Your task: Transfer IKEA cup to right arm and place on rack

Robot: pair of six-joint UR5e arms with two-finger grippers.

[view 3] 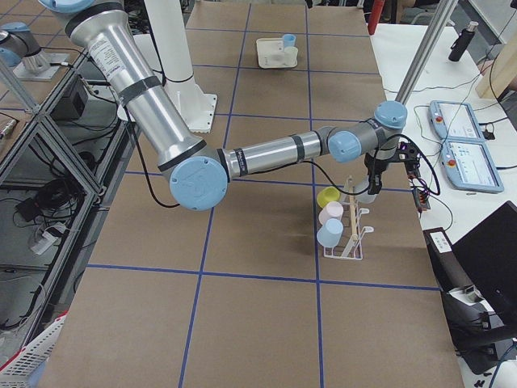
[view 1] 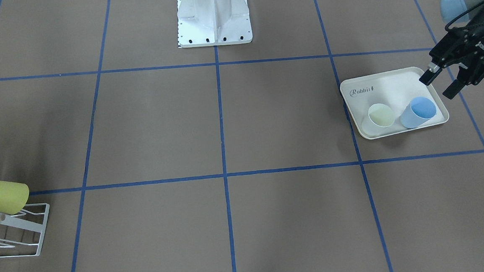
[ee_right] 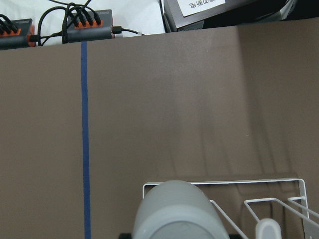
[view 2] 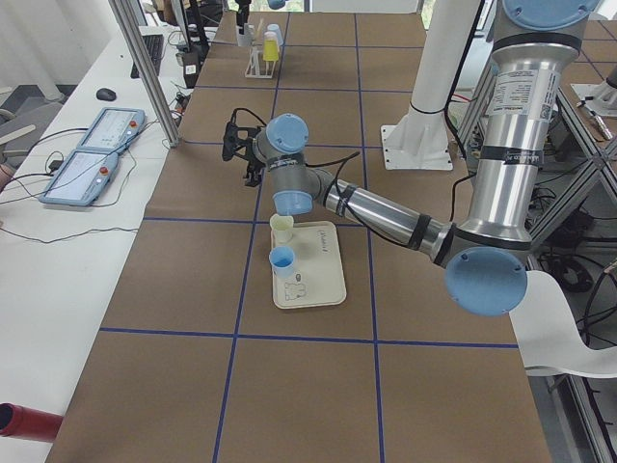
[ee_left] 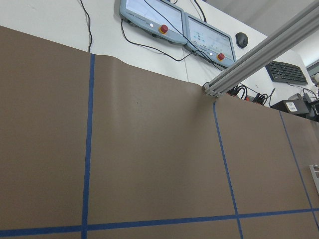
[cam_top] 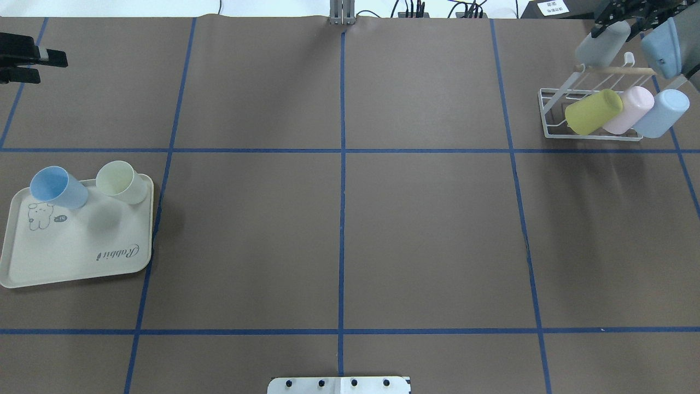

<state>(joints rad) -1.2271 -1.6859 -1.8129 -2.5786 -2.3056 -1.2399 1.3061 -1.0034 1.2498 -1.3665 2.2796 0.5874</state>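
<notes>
The grey IKEA cup (cam_top: 600, 45) hangs tilted over the back prongs of the white wire rack (cam_top: 552, 117), close to its wooden dowel (cam_top: 623, 70). My right gripper (cam_top: 615, 22) is at the cup's base and looks shut on it. In the right wrist view the grey cup (ee_right: 174, 211) fills the bottom edge, with the rack's wire (ee_right: 224, 183) just beyond it and the fingers hidden. My left gripper (view 1: 437, 87) is open and empty, beside the cream tray's (view 1: 393, 134) outer corner.
A yellow cup (cam_top: 593, 112), a pink cup (cam_top: 629, 109) and a light blue cup (cam_top: 661, 113) hang on the rack's front prongs. On the rabbit-print tray (cam_top: 76, 279) stand a blue cup (cam_top: 57, 187) and a pale yellow cup (cam_top: 121, 180). The robot's base plate (cam_top: 339, 384) sits at the near edge.
</notes>
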